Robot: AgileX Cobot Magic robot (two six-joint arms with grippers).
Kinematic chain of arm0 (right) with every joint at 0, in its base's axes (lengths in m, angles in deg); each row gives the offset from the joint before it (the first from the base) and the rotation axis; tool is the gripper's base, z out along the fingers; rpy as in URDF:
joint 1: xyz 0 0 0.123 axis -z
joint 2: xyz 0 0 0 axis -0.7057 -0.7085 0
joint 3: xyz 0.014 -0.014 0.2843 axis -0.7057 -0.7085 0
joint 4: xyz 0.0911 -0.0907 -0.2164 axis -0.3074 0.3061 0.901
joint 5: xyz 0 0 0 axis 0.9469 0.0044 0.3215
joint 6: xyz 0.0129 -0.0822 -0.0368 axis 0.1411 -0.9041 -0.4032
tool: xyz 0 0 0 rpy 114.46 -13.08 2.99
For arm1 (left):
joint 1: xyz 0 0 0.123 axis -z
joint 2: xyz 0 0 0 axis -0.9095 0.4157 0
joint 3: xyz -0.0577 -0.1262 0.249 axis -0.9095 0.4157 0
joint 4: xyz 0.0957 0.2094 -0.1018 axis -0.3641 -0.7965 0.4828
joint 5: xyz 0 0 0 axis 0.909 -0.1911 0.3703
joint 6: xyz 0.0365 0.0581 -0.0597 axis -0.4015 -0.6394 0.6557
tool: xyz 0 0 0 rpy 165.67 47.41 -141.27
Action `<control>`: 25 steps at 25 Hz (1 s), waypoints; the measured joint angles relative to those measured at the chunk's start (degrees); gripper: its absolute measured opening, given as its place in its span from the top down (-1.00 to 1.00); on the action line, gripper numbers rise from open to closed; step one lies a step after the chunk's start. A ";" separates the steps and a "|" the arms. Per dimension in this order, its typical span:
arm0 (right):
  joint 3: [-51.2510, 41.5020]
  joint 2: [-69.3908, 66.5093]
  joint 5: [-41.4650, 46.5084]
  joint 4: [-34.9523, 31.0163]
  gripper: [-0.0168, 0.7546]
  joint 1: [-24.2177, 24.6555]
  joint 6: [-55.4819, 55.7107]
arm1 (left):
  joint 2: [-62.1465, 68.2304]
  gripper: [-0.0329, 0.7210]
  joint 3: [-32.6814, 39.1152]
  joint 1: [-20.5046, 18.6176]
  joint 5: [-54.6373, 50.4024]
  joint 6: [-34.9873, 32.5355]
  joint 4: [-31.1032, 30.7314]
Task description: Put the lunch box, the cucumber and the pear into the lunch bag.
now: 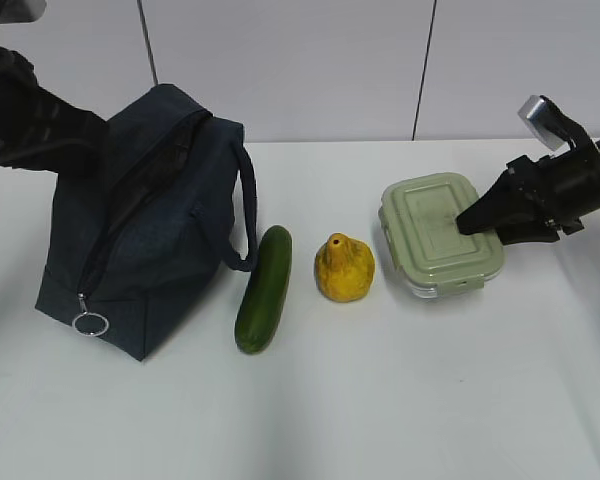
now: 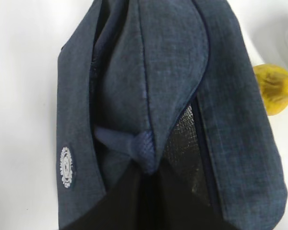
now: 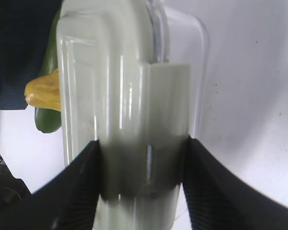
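- Setting: flat white table (image 1: 380, 400) against a pale panelled wall (image 1: 280, 60) with dark vertical seams.
- Far left, exterior view: left arm (image 1: 30, 120), black, reaches in from the upper left corner and ends against the upper rear of the bag. Its claw is hidden behind the fabric there.
- Left wrist view: left gripper (image 2: 149, 167) is pinched closed on a fold of the bag's navy cloth at the zipper opening; silvery lining shows in the gap just right of the fold.
- Dark navy fabric lunch bag (image 1: 150, 220) stands on the table's left side, top zipper parted, padded loop handle (image 1: 242, 205) hanging off its right side, silver ring pull (image 1: 90, 324) at the low front corner. A round white logo patch (image 2: 67, 165) shows on its side in the left wrist view.
- Smooth dark green cucumber (image 1: 264, 288) lies on the table just right of the bag, near the handle; contact cannot be told.
- Squat yellow-orange pear (image 1: 344, 268) with brownish speckles sits upright right of the cucumber, apart from it.
- Rectangular clear glass lunch box (image 1: 440, 238) with pale sage-green snap-lock lid is held just above the table right of the pear, close beside it.
- Right gripper (image 1: 480, 222), black, comes in from the right edge over the box's right end.
- Right wrist view: its fingers (image 3: 81, 182) straddle the box's near end, closed on it.
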 joint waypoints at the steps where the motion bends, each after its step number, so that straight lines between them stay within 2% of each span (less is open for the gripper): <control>1: 0.00 0.25 0.00 -0.18 -0.04 0.00 0.00 | 0.00 0.90 0.00 0.00 0.00 0.00 0.06; 25: 0.00 6.45 0.10 -5.53 -0.04 0.00 2.17 | 2.29 0.90 0.00 0.00 1.91 -0.05 4.36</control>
